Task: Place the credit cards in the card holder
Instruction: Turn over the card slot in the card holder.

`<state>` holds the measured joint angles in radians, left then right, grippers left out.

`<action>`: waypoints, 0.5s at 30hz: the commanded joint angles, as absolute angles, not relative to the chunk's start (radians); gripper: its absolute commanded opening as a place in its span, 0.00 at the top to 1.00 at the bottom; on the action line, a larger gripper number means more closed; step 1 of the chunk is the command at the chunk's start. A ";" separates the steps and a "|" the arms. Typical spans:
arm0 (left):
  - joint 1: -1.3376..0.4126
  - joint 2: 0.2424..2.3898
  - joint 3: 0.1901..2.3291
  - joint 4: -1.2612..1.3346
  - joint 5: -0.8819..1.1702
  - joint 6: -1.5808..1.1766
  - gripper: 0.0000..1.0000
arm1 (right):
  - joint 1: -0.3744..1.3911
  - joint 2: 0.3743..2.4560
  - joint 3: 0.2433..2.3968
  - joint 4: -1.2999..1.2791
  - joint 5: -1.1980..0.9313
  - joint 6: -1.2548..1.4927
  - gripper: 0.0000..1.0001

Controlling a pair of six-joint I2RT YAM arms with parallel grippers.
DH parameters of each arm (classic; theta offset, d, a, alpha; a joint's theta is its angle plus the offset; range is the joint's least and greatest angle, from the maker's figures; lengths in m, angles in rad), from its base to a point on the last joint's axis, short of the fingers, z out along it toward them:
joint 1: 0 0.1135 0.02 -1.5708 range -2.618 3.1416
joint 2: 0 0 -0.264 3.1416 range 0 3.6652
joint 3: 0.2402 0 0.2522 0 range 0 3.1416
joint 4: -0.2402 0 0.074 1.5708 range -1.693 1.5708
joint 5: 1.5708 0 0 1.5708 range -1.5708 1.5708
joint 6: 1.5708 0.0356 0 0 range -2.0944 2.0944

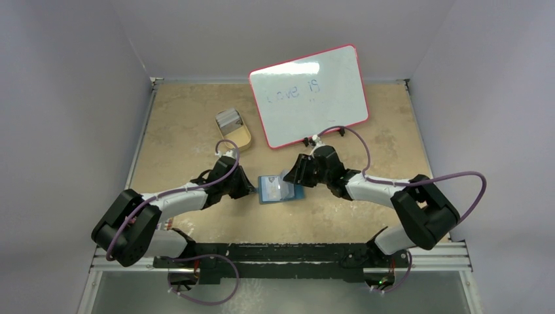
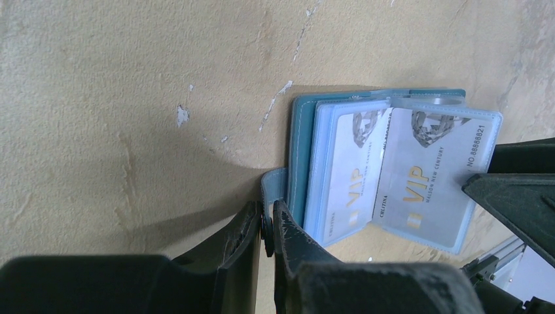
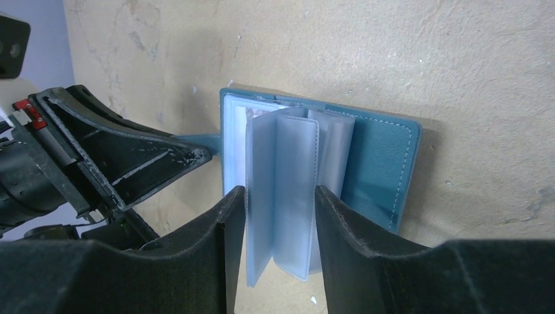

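The teal-blue card holder (image 1: 280, 190) lies open mid-table, its clear sleeves fanned up. In the left wrist view two grey-silver VIP cards (image 2: 429, 170) sit inside sleeves of the holder (image 2: 300, 150). My left gripper (image 1: 250, 190) (image 2: 267, 226) is shut on the holder's snap tab (image 2: 273, 186). My right gripper (image 1: 292, 175) (image 3: 278, 193) is open, its jaws straddling the upright sleeves (image 3: 294, 183) of the holder (image 3: 383, 163) without clamping them. More grey cards (image 1: 228, 118) lie in the tan tray.
The tan oval tray (image 1: 241, 139) stands at the back left. A red-framed whiteboard (image 1: 307, 95) leans at the back centre, just behind the right arm. The left gripper's fingers (image 3: 131, 163) show close beside the holder in the right wrist view.
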<state>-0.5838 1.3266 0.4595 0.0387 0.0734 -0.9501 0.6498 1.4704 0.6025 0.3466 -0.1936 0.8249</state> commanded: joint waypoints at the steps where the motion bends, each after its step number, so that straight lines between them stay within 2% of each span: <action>1: -0.589 1.329 0.459 0.068 0.064 -0.941 0.89 | 0.657 1.470 0.625 0.402 -0.231 0.814 0.54; 10: -0.589 1.333 0.459 0.069 0.063 -0.940 0.89 | 0.657 1.489 0.617 0.440 -0.253 0.824 0.55; 15: -0.589 1.339 0.459 0.070 0.064 -0.939 0.89 | 0.658 1.487 0.613 0.436 -0.241 0.824 0.60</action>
